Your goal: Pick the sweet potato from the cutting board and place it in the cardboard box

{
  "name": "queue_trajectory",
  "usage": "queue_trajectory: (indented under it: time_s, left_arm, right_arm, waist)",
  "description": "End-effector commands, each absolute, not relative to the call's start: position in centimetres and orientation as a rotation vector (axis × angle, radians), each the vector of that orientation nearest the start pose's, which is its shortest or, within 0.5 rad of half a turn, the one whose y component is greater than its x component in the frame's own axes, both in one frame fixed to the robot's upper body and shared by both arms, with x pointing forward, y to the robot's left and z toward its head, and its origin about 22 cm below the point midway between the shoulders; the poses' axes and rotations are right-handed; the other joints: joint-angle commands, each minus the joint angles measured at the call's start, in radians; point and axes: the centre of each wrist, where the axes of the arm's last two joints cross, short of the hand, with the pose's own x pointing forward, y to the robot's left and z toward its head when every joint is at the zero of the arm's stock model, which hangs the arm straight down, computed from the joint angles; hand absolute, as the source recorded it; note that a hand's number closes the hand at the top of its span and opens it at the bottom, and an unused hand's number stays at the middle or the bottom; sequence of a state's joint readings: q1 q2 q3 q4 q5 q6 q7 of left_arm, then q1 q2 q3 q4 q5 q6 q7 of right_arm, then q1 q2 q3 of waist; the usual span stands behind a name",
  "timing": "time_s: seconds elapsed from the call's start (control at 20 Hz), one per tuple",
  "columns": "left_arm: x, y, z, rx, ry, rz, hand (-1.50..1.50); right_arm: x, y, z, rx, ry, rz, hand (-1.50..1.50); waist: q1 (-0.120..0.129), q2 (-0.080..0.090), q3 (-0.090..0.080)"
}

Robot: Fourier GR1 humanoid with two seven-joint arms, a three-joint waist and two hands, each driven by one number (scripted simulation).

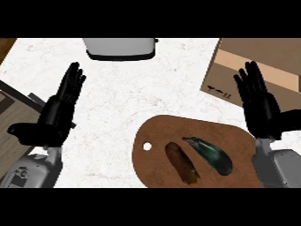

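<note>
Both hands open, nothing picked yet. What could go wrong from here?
1. The sweet potato lies close beside a dark eggplant on the cutting board; the right hand may bump or grab the wrong one.
2. The cardboard box runs past the view's right edge, and the right hand overlaps its near side, so the carry could clip a wall or flap.
3. The sweet potato sits near the view's lower edge, so fingers may hide it.

Sweet potato (182, 162) on cutting board (159, 132), box (270, 66) behind.
</note>
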State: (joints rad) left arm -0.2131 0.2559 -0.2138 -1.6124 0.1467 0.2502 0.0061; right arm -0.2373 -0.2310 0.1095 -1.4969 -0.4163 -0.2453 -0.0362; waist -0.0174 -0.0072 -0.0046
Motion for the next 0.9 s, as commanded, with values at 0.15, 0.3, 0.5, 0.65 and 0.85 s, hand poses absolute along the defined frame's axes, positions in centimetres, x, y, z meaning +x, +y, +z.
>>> queue_trajectory:
  time_s: [0.15,0.3,0.5,0.65,0.85]
  left_arm:
    - [26.4,25.2,2.2,0.252,-1.557,-0.033,0.00]
    - [25.8,26.3,1.0,0.273,-1.478,-0.011,0.00]
    - [24.2,29.3,-1.0,0.364,-1.356,0.098,0.00]
    - [23.3,29.3,-1.6,0.362,-1.338,0.118,0.00]
    - [23.1,29.5,-2.1,0.388,-1.336,0.123,0.00]
  right_arm:
    - [28.1,-21.1,8.8,-0.198,-1.999,0.419,1.50]
    - [29.0,-26.3,10.5,-0.573,-1.960,0.849,1.50]
    - [25.2,-25.0,8.0,-0.824,-2.051,0.828,-1.50]
    - [22.7,-24.0,7.7,-0.930,-2.096,0.959,-1.50]
    - [19.6,-23.1,7.6,-1.034,-1.971,1.085,-1.50]
  waist:
    - [0.023,-0.011,-0.007]
    - [0.007,-0.033,-0.064]
    - [-0.053,-0.022,-0.004]
    - [-0.059,-0.025,-0.004]
    - [-0.077,-0.022,-0.007]
